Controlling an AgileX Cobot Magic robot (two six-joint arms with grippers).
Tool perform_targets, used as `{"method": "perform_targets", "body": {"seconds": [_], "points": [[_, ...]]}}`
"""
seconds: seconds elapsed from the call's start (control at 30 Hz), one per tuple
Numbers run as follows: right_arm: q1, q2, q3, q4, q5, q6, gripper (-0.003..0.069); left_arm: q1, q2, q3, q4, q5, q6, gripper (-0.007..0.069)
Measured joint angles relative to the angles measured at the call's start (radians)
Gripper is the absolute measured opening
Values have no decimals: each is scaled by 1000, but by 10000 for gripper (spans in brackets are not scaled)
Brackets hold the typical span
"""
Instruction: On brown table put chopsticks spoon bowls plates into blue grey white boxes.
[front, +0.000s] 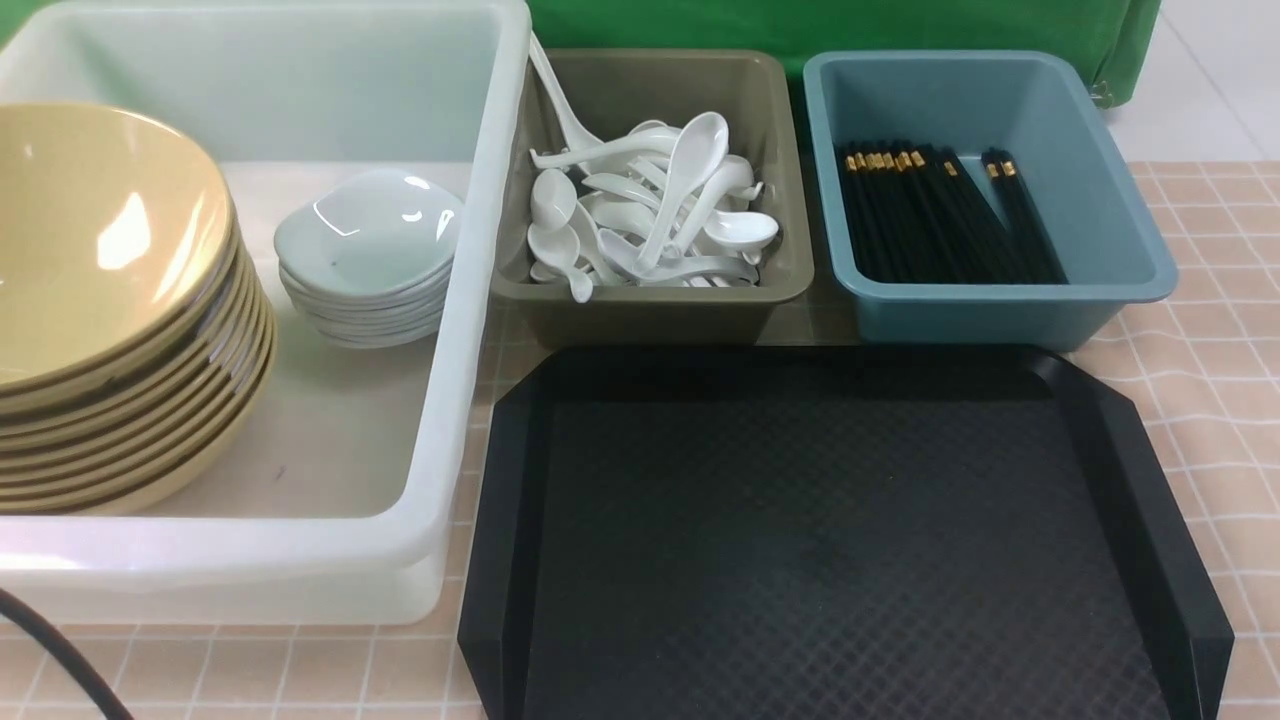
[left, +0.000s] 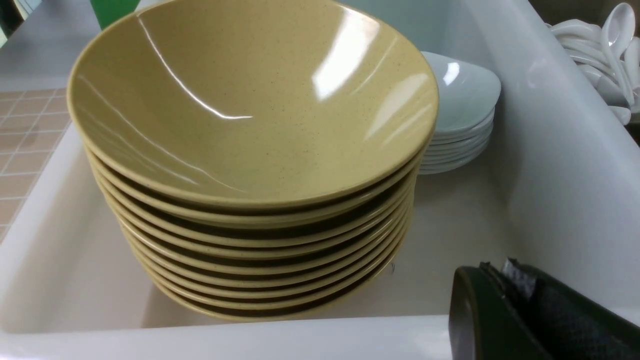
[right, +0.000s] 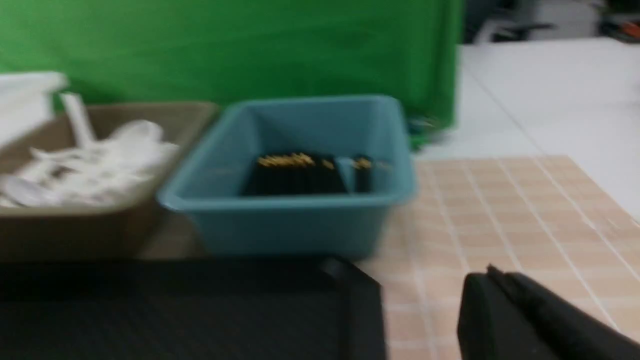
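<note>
Several yellow bowls (front: 100, 300) (left: 250, 115) are stacked in the big white box (front: 470, 300), next to a stack of white plates (front: 370, 250) (left: 465, 100). The grey box (front: 650, 305) (right: 75, 230) holds several white spoons (front: 650, 200). Black chopsticks (front: 940, 215) (right: 300, 175) lie in the blue box (front: 1130, 230) (right: 290, 225). My left gripper (left: 497, 272) is shut and empty, in front of the white box's near rim. Over the brown table (right: 500, 215), beside the black tray, my right gripper (right: 492, 275) is shut on nothing. Neither gripper shows in the front view.
A black octagonal tray (front: 840, 540) (right: 175, 310) lies in front of the grey and blue boxes. A green cloth (front: 800, 25) hangs behind them. A dark cable (front: 60, 660) crosses the near left corner.
</note>
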Motion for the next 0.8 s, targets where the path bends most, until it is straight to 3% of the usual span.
{"method": "perform_targets", "body": {"seconds": [0.13, 0.8], "points": [[-52, -88, 67, 0, 92, 0, 35, 0, 0, 0, 0, 0, 0, 1], [-9, -105, 73, 0, 161, 0, 35, 0, 0, 0, 0, 0, 0, 1]]}}
